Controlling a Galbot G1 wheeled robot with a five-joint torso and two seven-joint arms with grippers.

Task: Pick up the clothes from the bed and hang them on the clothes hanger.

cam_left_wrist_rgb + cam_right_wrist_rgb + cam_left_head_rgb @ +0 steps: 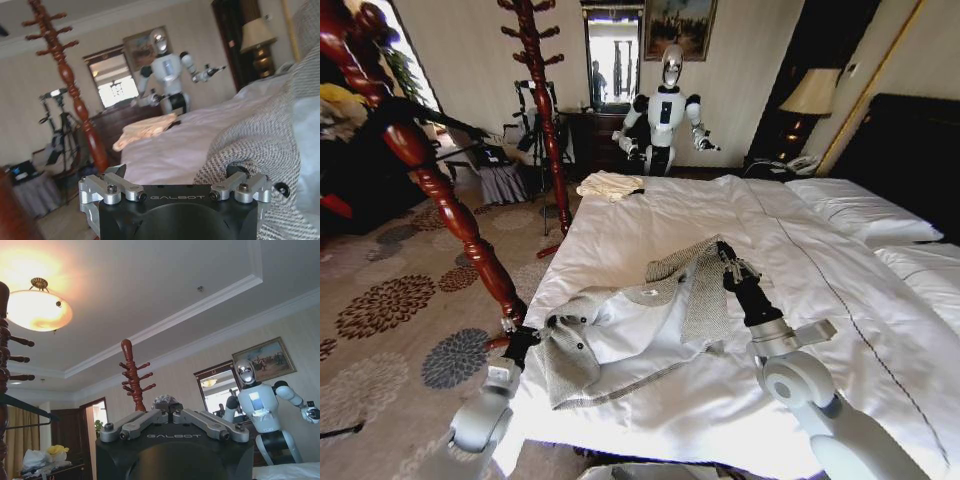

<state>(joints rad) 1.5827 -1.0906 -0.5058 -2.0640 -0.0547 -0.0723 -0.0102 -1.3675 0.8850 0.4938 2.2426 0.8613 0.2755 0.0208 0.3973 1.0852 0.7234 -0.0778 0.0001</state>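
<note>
The grey-beige knit cardigan [620, 330] lies spread open on the near left part of the bed [790, 300], its white lining showing. My right gripper [724, 252] is at the cardigan's far edge, shut on a small tuft of grey knit [167, 401]. At the cardigan's left edge by the bed's side, my left gripper [523, 337] is open. In the left wrist view its fingers [116, 173] stand wide apart, and the knit [260, 145] lies against the other finger. The black clothes hanger [430, 120] hangs on the near coat stand, and its dark arm [25, 407] appears in the right wrist view.
A near reddish-brown coat stand [450, 210] rises left of the bed, a second one [545, 110] farther back. A cream folded cloth [608, 185] lies on the bed's far corner. Another white robot [665, 110] stands beyond the bed. Pillows [860, 210] lie at the right.
</note>
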